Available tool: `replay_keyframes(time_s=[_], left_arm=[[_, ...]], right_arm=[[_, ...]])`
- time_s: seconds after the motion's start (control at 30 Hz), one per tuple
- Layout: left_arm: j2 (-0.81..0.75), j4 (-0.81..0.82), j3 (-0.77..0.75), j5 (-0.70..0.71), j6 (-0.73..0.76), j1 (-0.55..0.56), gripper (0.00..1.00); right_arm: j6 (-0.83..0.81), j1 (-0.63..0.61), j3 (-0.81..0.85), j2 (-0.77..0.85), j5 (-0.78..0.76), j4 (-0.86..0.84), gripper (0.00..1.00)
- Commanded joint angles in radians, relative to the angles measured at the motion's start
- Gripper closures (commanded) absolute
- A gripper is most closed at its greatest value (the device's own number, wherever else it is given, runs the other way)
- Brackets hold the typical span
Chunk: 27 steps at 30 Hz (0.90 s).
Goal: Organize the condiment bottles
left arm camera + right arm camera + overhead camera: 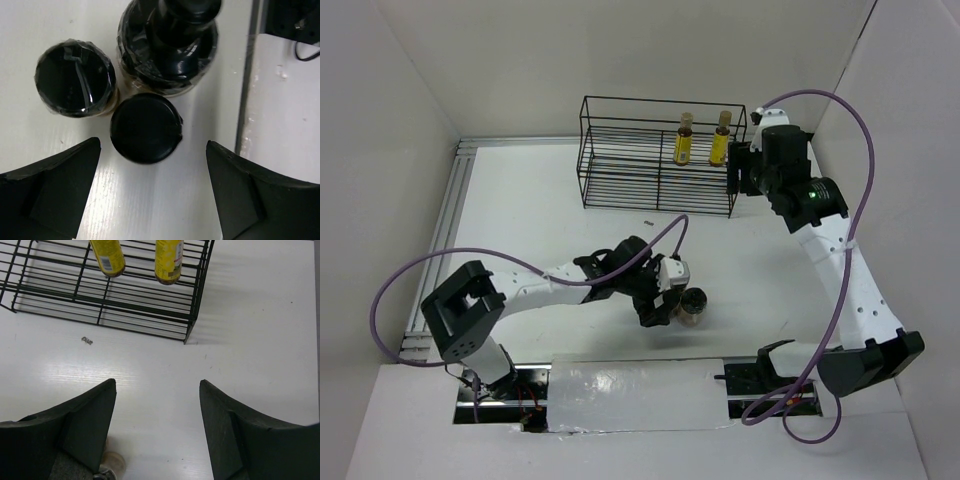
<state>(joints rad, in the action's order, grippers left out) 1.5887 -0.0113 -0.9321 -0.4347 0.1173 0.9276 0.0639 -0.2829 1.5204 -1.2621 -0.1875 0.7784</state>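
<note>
Counter (540, 210): wire rack (620, 165) at 12 o'clock. Right gripper (157, 430) fingers apart, empty, off rack's 3 o'clock end. Left gripper (152, 200) wide apart, clamping nothing, near 6 o'clock. Fat jar (167, 50) and short jars (75, 80) bunched just ahead of it. Yellow bottles (107, 257) upright in rack's 3 o'clock half

The rack (640, 165) sits at the far middle of the table (520, 200). In its right end 2 bottles stand side by side, the left bottle (684, 140) and the right bottle (721, 140). A scrap (648, 221) lies on the table just before the rack. The right gripper (735, 165) hangs just off the rack's right end.

Well apart, near the table's front middle, 3 jars cluster. The left gripper (152, 150) reaches them from the left. The near jar (146, 127) sits just ahead of its spread fingers. Behind that, the left jar (75, 77) and right jar (167, 50) stand side by side.
</note>
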Motion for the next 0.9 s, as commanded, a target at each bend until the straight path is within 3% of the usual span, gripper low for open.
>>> replay_keyframes(time_s=[0.0,0.33,0.57,0.83,0.87], left_arm=[[0.040,0.040,-0.051,0.120,-0.082,0.019,0.01],[0.070,0.036,-0.112,0.203,-0.148,0.031,0.03],[0.060,-0.019,-0.132,0.160,-0.149,0.034,0.04],[0.063,-0.036,-0.123,0.134,-0.130,0.033,0.18],[0.059,-0.041,-0.116,0.134,-0.130,0.033,0.25]], right_arm=[[-0.013,0.017,-0.012,0.030,-0.009,0.005,0.26],[-0.033,0.054,-0.026,0.017,0.019,0.004,0.26],[-0.044,0.074,-0.029,0.009,0.025,0.007,0.25],[-0.052,0.099,-0.026,0.010,0.036,0.010,0.25],[-0.052,0.099,-0.026,0.012,0.040,0.009,0.25]])
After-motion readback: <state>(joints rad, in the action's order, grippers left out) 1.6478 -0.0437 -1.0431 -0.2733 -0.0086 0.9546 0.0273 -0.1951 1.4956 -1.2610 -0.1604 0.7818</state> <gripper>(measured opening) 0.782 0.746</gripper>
